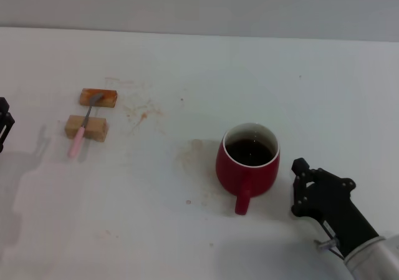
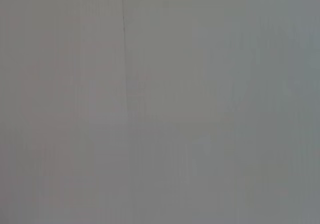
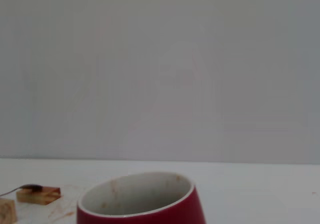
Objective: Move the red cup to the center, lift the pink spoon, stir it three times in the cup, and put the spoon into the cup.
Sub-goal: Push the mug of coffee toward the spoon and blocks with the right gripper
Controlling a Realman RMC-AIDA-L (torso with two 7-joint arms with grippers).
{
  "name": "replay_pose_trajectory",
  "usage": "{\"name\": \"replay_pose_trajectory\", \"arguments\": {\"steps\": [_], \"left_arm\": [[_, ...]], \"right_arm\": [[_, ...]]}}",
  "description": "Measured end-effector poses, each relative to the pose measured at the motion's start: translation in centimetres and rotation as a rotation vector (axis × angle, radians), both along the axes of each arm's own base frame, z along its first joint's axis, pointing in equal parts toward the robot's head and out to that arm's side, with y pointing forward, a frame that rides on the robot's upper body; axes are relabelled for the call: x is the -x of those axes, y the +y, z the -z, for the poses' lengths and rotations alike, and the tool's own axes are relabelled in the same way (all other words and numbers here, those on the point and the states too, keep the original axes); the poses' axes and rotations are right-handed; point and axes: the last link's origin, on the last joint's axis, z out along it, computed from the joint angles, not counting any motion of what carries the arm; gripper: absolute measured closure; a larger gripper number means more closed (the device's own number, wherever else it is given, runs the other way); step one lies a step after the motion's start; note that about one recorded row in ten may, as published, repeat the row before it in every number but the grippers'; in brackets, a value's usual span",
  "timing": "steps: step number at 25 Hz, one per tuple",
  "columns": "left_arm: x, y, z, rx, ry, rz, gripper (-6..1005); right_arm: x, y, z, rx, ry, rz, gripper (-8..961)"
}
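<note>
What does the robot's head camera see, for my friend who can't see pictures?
A red cup of dark liquid stands on a white table, handle toward the robot, with the right gripper just beside it. Far left, a pink spoon lies across two small wooden blocks, and the left gripper waits at the edge.

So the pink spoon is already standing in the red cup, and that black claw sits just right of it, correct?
Not quite. The head view shows the spoon lying across two wooden blocks, well left of the cup. The right end effector does sit just right of the cup.
</note>
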Motion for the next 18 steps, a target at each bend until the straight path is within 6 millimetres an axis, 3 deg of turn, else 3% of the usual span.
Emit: {"name": "replay_pose_trajectory", "arguments": {"steps": [18], "left_arm": [[-0.2,0.2,0.0,-0.001,-0.001,0.007,160]], "right_arm": [[1.9,2.1,1.9,0.117,-0.023,-0.041,953]]}}
